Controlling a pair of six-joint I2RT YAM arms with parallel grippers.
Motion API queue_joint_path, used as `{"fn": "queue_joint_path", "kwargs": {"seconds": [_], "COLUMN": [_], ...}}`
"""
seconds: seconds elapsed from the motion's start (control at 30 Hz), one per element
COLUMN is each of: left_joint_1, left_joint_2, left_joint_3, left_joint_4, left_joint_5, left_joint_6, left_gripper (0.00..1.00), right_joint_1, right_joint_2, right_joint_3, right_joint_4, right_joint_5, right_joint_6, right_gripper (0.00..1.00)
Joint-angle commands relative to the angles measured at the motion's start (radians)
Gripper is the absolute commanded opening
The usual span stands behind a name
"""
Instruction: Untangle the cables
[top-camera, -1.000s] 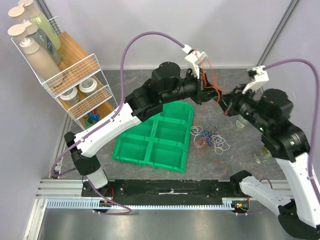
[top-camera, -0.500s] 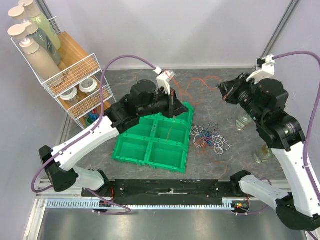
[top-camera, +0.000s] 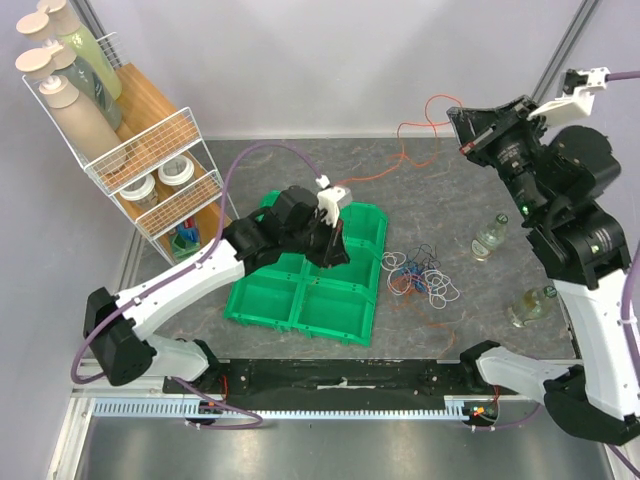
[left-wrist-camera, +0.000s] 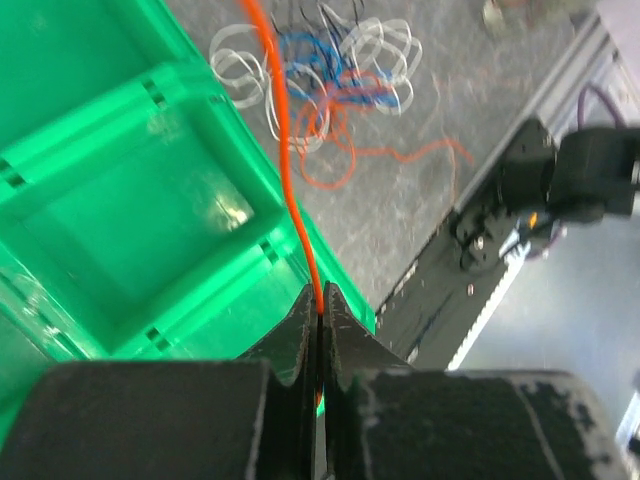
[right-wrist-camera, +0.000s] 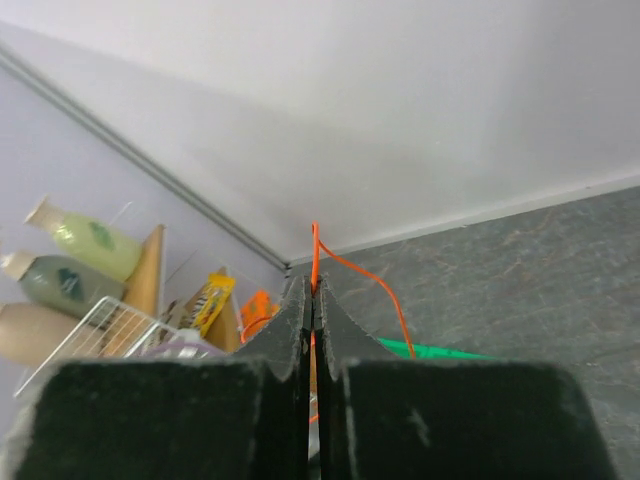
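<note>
Cables: an orange cable (top-camera: 403, 140) is strung between both grippers, while the rest sit in a tangled heap (top-camera: 420, 275) of white, blue and orange loops on the table (top-camera: 450, 330), just right of the green tray (top-camera: 335, 310).

Top view:
- The left gripper (top-camera: 333, 240) is low over the tray's middle compartments.
- The right gripper (top-camera: 462, 135) is raised high near the back wall.
- The orange cable loops up beside the right gripper, then drops and runs left toward the tray.
- You can't read jaw gaps from here.
- Two small glass bottles (top-camera: 487, 237) stand right of the heap, and a wire rack (top-camera: 150, 150) stands far left.

Left wrist view:
- The left gripper (left-wrist-camera: 320, 310) is pinched tight on the orange cable (left-wrist-camera: 285, 150), with no visible gap between the jaws.
- From the jaws the cable crosses the tray (left-wrist-camera: 120, 230) corner and runs past the heap (left-wrist-camera: 320, 70) and out of the top of the frame.
- A loose orange strand trails out of the heap on the table.

Right wrist view:
- The right gripper (right-wrist-camera: 312, 290) is also clamped on the orange cable (right-wrist-camera: 375, 280).
- A short end sticks up above the jaws, and the other side arcs down toward a sliver of green tray.
- The rack (right-wrist-camera: 100, 320) and its bottles show in the background.
- The heap is out of this frame.
</note>
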Motion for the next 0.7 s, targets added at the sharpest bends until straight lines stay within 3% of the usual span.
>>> {"fn": "queue_joint_path", "kwargs": {"seconds": [0.0, 0.17, 0.3, 0.47, 0.67], "left_joint_1": [-0.018, -0.016, -0.005, 0.022, 0.042], "left_joint_2": [-0.135, -0.305, -0.330, -0.220, -0.072], "left_joint_3": [-0.093, -0.203, -0.158, 0.016, 0.119], "left_joint_4": [0.081, 0.205, 0.210, 0.225, 0.298], "left_joint_5": [0.145, 0.230, 0.132, 0.016, 0.138], "left_joint_6": [0.130, 0.156, 0.092, -0.111, -0.310], "left_gripper": [0.02, 0.02, 0.02, 0.02, 0.04], "right_joint_1": [-0.002, 0.001, 0.001, 0.002, 0.009], "right_joint_2": [0.067, 0.110, 0.093, 0.032, -0.051], "right_joint_3": [0.021, -0.054, -0.123, -0.290, -0.462], "right_joint_4": [0.000, -0.084, -0.110, -0.075, 0.071], "right_joint_5": [0.144, 0.151, -0.093, -0.395, -0.579], "right_joint_6": [-0.061, -0.213, -0.255, -0.233, -0.096], "right_gripper": [0.00, 0.00, 0.00, 0.00, 0.00]}}
